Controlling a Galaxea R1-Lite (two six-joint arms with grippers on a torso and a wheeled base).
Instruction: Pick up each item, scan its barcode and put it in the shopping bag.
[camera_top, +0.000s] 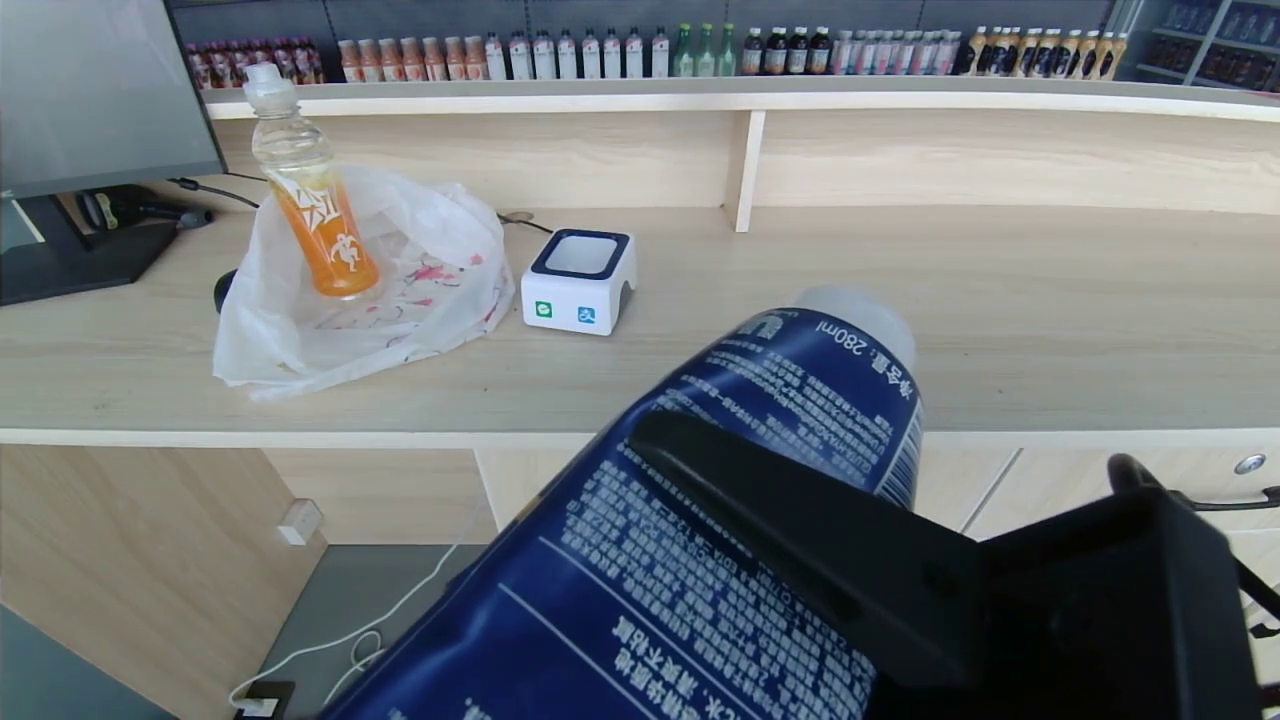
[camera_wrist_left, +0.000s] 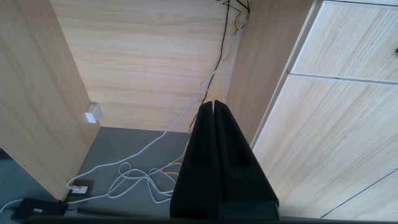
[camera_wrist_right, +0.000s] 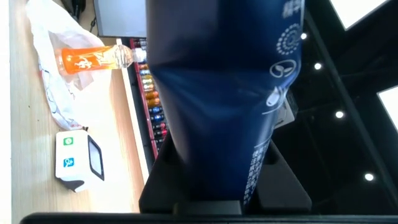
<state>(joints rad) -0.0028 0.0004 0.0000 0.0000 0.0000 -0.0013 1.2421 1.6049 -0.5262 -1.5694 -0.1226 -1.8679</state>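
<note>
1. Closest to the head camera, the dark blue bottle (camera_top: 640, 590) fills the lower centre of the frame. The right gripper (camera_top: 800, 530) clamps it across its body, with the cap end tilted up towards the counter (camera_top: 1000, 330). Its barcode strip shows on the right flank (likely turned outward so it can be read).
2. Left of centre on the counter sits the barcode scanner (camera_top: 580, 280), a white box with a dark-rimmed window facing up, just beside the shopping bag (camera_top: 440, 250). The blue bottle hangs in front of the counter's front edge, well apart from the scanner, so scanning looks not yet done.
3. In the upper left, the orange drink bottle (camera_top: 318, 210) stands upright inside the slumped white bag, which suggests that item is already packed.
4. Below counter level the left gripper (camera_wrist_left: 214, 124) hangs with its fingers pressed together on nothing, above the cables (camera_wrist_left: 137, 174) on the floor and out of the way.
5. Bare counter spreads to the right of the scanner. The upright divider (camera_top: 745, 170) behind it and the monitor (camera_top: 90, 90) at far left bound the path. The bag's mouth is low and partly taken up by the orange bottle, so the drop may be tight.
</note>
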